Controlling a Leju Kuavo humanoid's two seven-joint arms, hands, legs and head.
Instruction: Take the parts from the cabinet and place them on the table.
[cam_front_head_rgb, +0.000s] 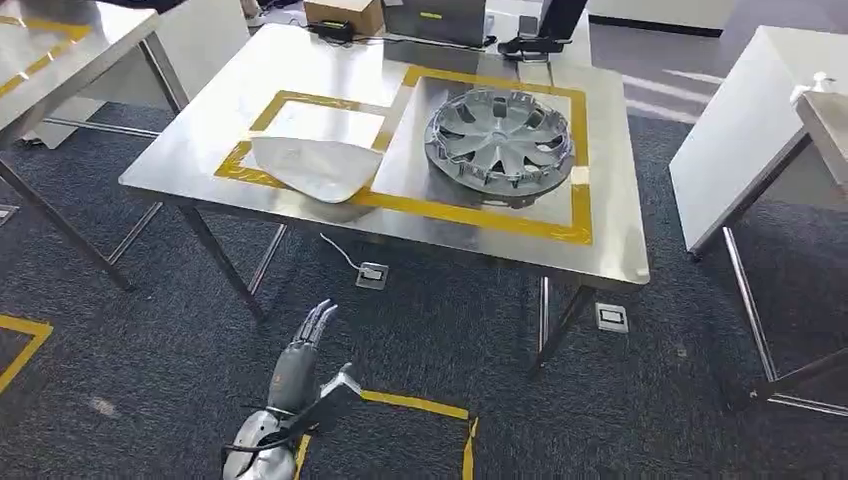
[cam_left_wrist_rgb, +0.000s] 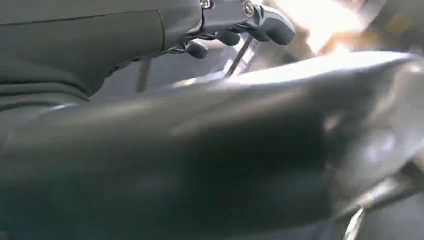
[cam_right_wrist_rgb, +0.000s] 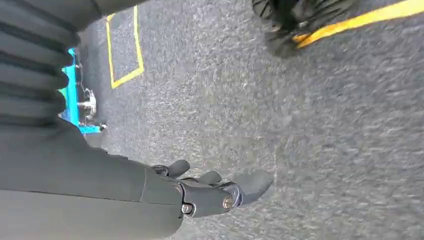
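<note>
Left hand: the left hand (cam_front_head_rgb: 300, 362) hangs low over the dark carpet (cam_front_head_rgb: 150, 330), fingers stretched out straight and apart, holding nothing.
Table: a steel table (cam_front_head_rgb: 610, 240) stands ahead of the left hand and above it; its near edge and legs lie between the hand and the parts.
White part: a white curved panel (cam_front_head_rgb: 312, 168) lies on the tabletop, ahead of the left hand, across the yellow tape (cam_front_head_rgb: 470, 215) of the left marked box.
Wheel cover: a silver wheel cover (cam_front_head_rgb: 500, 142) lies flat in the right marked box, ahead and to the right of the left hand, apart from the panel.
Floor tape: a yellow floor outline (cam_front_head_rgb: 440, 408) sits just right of the left hand.
Side table: a white table (cam_front_head_rgb: 740, 140) stands far right.
Right hand: the right hand (cam_right_wrist_rgb: 210, 192) hangs over grey carpet, fingers loosely curled, nothing in them; whether fully closed, I cannot tell.
</note>
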